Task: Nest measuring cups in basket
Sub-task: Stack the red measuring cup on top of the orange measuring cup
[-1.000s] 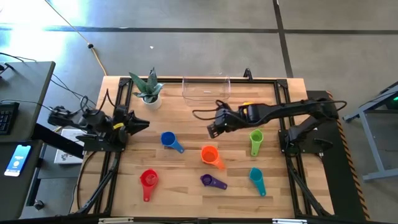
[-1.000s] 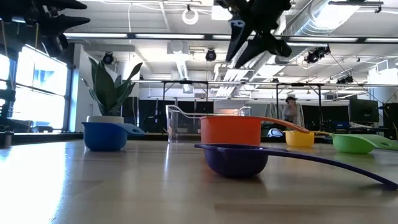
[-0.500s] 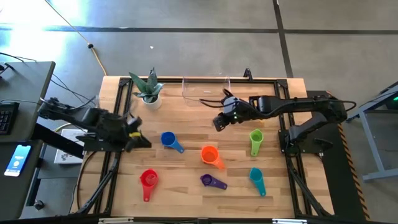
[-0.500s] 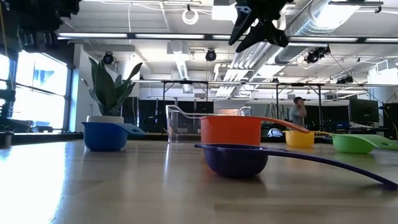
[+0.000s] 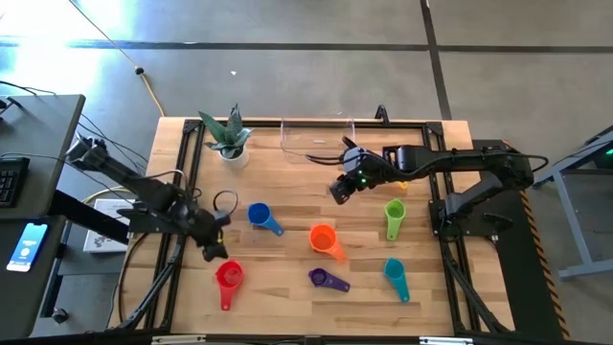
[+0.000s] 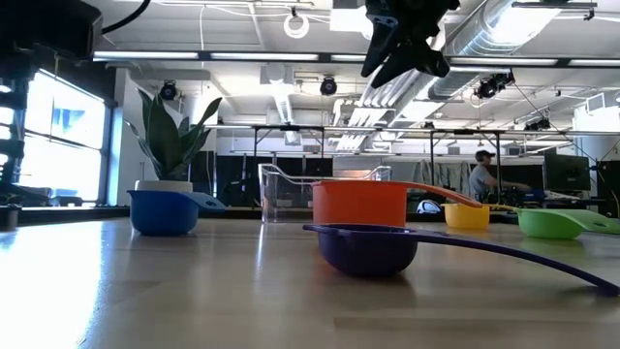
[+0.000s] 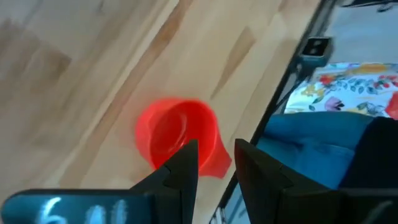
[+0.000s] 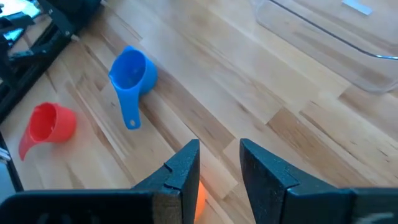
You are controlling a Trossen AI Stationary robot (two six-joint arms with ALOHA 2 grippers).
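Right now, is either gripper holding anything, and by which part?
Nothing is held. The left gripper hangs empty over the red plastic measuring cup; the right gripper is empty above the wooden table.

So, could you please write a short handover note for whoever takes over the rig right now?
Left gripper: open, empty, just above the red cup.
Right gripper: open, empty, raised in front of the basket.
Blue, orange, purple, green and teal cups lie apart on the table; yellow shows beyond the orange cup.
Done: nothing, the basket holds no cups.
Left: place and nest all seven.
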